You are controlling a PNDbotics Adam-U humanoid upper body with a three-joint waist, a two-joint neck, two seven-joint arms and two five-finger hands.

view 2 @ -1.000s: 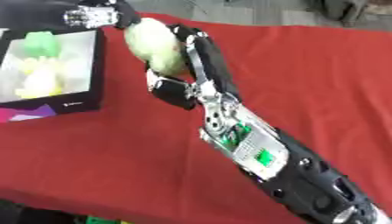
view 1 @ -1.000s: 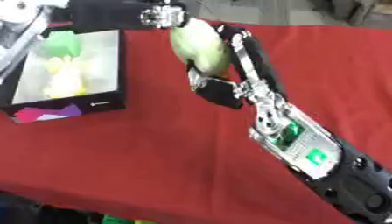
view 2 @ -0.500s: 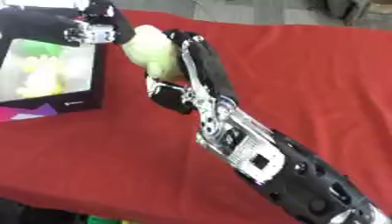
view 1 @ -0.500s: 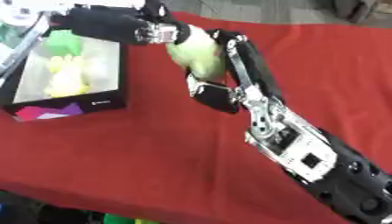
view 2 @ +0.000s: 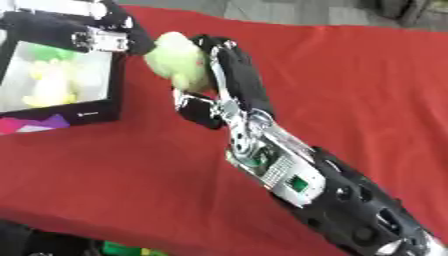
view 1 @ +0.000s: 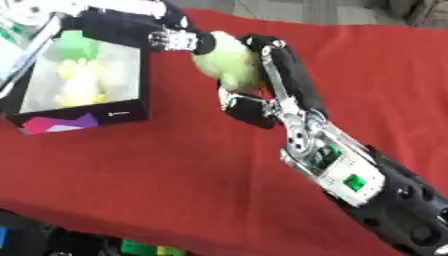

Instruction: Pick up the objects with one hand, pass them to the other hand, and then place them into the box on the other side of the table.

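While the fingers (view 1: 271, 60) of the right hand (view 1: 262, 95) curl round a pale green object (view 1: 226, 62), soft-looking and rounded, the thumb sits below it, so the thing is held up off the red surface (view 1: 175, 165). From the far left, the left hand (view 1: 175, 39) reaches in, and its fingers touch the object's upper left end; whether they have closed on it cannot be told. Both hands meet just to the right of the box (view 1: 83, 117), which stands open at the surface's left edge. Inside it lie a yellow item (view 1: 80, 85) and a green item (view 1: 72, 41).

As a judgement, the pick-up is done and the hand-over is under way: the right hand has yet to let go, and the left must then carry the object over the box and drop it in. The object's long axis appears to run from upper left to lower right, its narrower end toward the left hand.
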